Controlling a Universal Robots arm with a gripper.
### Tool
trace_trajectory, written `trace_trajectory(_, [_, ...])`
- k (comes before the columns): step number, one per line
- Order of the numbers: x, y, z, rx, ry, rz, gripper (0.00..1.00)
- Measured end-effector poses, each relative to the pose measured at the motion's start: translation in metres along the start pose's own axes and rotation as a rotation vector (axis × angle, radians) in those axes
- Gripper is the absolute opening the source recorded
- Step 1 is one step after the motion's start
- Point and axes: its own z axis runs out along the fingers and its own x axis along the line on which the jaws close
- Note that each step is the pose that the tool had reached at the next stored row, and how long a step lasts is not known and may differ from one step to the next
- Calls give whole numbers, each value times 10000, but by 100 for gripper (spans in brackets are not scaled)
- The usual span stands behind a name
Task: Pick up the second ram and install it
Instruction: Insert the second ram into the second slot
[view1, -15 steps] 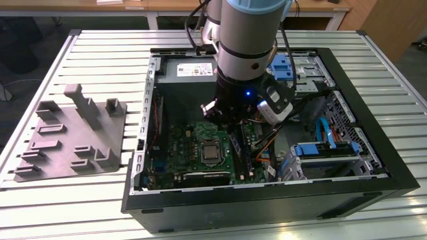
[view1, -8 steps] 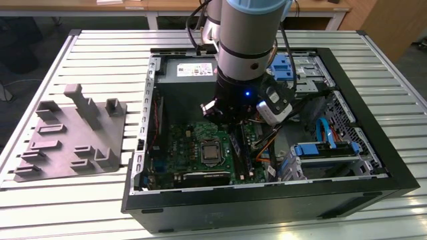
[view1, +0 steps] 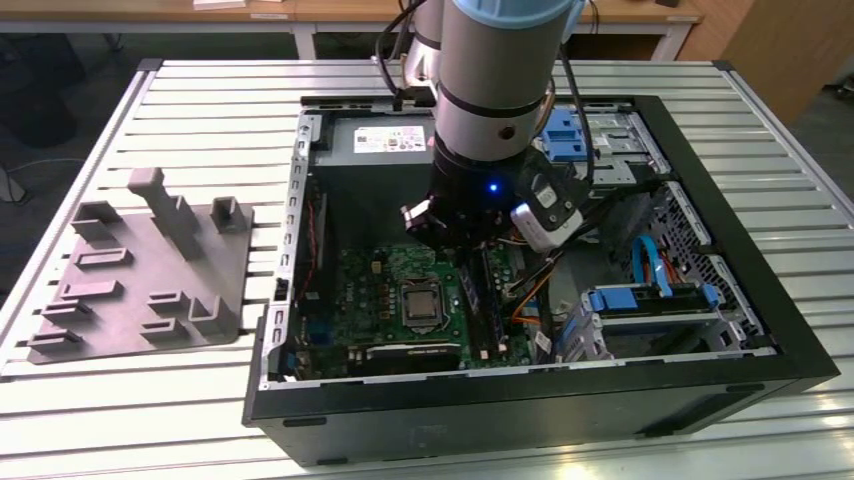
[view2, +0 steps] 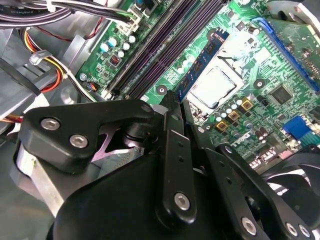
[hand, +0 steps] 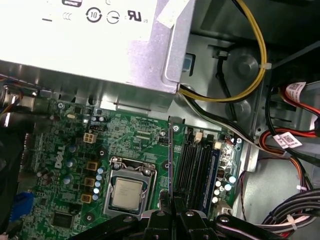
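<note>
Right now your arm (view1: 494, 80) reaches down into an open black case (view1: 534, 390) lying on a slatted white table (view1: 160, 400). A grey moulded tray (view1: 134, 280) sits on the table toward the exterior view's left of the case, close beside it. Wooden desks run along the far edge of the room, and a dark floor shows past the table's corners.

Your gripper (hand: 172, 212) is closed on the ram (hand: 171, 160), pinching its near end between the fingers (view2: 172, 145). In the second wrist view the ram (view2: 202, 62) stands on edge as a blue-green board with black chips, just beside the processor (view2: 215, 87) and alongside the black slots (view2: 165, 47). In the first wrist view it shows edge-on as a thin dark strip between the processor (hand: 125, 192) and the slots (hand: 192, 165), low over the motherboard (view1: 387, 310).

You cannot tell whether the ram's lower edge touches a slot or hangs above it. In the exterior view the arm and its cameras partly hide the gripper's fingers. The power supply (hand: 85, 45) is cut off in the first wrist view. Cables (hand: 295, 135) crowd the case beside the board.
</note>
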Motion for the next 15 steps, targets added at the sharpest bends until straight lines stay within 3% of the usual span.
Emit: trace_trajectory(15, [-2,0,10,1,-16,651,14])
